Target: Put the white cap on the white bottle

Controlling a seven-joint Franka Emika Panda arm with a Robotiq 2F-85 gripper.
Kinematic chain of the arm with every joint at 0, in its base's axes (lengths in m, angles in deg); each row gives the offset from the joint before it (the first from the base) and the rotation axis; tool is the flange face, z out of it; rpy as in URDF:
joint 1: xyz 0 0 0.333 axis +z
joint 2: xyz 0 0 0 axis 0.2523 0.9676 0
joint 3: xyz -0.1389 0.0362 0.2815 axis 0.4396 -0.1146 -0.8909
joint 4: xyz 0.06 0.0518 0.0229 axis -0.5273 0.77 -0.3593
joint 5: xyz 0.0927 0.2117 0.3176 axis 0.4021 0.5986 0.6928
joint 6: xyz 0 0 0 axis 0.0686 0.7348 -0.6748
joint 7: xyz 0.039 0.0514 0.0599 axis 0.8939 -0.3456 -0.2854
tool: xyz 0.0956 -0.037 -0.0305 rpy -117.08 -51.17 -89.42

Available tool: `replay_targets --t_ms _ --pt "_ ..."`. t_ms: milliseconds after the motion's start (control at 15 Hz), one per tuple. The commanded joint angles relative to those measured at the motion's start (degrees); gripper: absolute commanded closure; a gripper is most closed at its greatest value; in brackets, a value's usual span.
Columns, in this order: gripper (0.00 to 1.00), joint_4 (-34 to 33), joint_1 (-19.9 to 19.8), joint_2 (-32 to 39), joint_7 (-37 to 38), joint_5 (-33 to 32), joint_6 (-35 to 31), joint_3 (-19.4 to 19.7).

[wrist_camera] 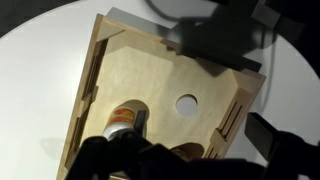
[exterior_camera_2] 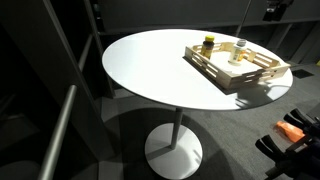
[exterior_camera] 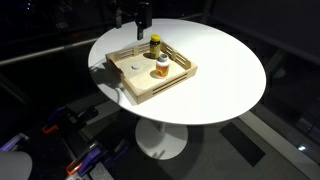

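The white cap (wrist_camera: 186, 102) lies flat on the floor of the wooden tray (wrist_camera: 100, 70); it also shows in an exterior view (exterior_camera: 137, 60). The white bottle (exterior_camera: 161, 68) with its orange-brown label stands upright in the tray, apart from the cap, in both exterior views (exterior_camera_2: 240, 51) and at the lower left of the wrist view (wrist_camera: 124, 122). My gripper (wrist_camera: 190, 150) hangs high above the tray, open and empty; it is at the top edge in both exterior views (exterior_camera: 143, 17) (exterior_camera_2: 272, 10).
A dark bottle with a yellow cap (exterior_camera: 155, 44) stands in the tray behind the white bottle, also in an exterior view (exterior_camera_2: 208, 43). The tray sits on a round white table (exterior_camera: 225, 70) near its edge. The floor around is dark.
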Motion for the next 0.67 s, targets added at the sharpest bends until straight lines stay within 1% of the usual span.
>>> replay_targets --t_ms 0,133,200,600 --pt "0.0 -2.44 0.28 3.81 1.84 0.94 -2.85 -1.15" --pt "0.0 -2.58 0.16 3.59 1.49 1.55 -2.97 -1.44" --pt "0.0 -1.02 -0.05 3.34 0.83 0.29 -3.19 -1.45" --pt "0.0 -1.72 -0.03 3.53 0.83 0.46 -3.27 -1.55"
